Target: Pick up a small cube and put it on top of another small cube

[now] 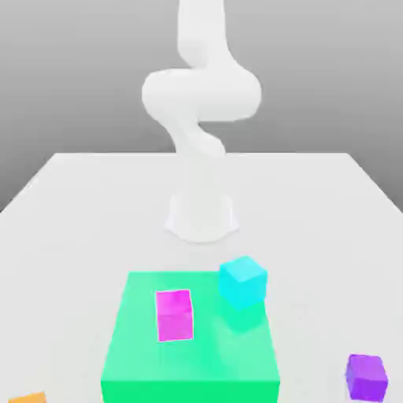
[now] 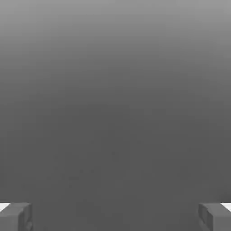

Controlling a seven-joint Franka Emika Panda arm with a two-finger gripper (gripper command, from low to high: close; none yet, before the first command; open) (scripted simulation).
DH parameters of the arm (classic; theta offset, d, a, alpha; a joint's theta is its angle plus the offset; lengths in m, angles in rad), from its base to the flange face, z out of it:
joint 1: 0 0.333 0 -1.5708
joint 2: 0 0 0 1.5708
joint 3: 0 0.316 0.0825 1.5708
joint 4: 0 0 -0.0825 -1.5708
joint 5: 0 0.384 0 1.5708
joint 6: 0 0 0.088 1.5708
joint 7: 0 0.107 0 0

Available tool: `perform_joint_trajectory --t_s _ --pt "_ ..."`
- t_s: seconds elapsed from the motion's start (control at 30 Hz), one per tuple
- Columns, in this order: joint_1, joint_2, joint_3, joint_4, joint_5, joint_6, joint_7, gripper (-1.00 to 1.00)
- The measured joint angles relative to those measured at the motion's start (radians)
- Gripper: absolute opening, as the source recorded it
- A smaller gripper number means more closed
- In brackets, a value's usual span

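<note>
Outside, orange cube (image 1: 29, 398) near green slab (image 1: 190, 338), cyan cube (image 1: 243, 282) atop; tool (image 2: 115, 216) wide open, empty.

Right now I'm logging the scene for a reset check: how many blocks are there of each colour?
Orange cube: 1, at the bottom edge of the exterior view
Cyan cube: 1
Magenta cube: 1, on the green slab
Purple cube: 1
Green slab: 1
Total: 5

White table (image 1: 71, 205), green slab (image 1: 197, 354) near its front edge — magenta cube (image 1: 175, 315) on top, purple cube (image 1: 367, 376) well apart.
</note>
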State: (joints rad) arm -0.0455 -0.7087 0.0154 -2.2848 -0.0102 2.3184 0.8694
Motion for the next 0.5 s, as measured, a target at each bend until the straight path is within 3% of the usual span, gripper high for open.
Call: perform_joint_trajectory --t_s 0.5 --pt "-0.198 0.551 0.024 0.092 -0.087 0.110 0.436 0.00"
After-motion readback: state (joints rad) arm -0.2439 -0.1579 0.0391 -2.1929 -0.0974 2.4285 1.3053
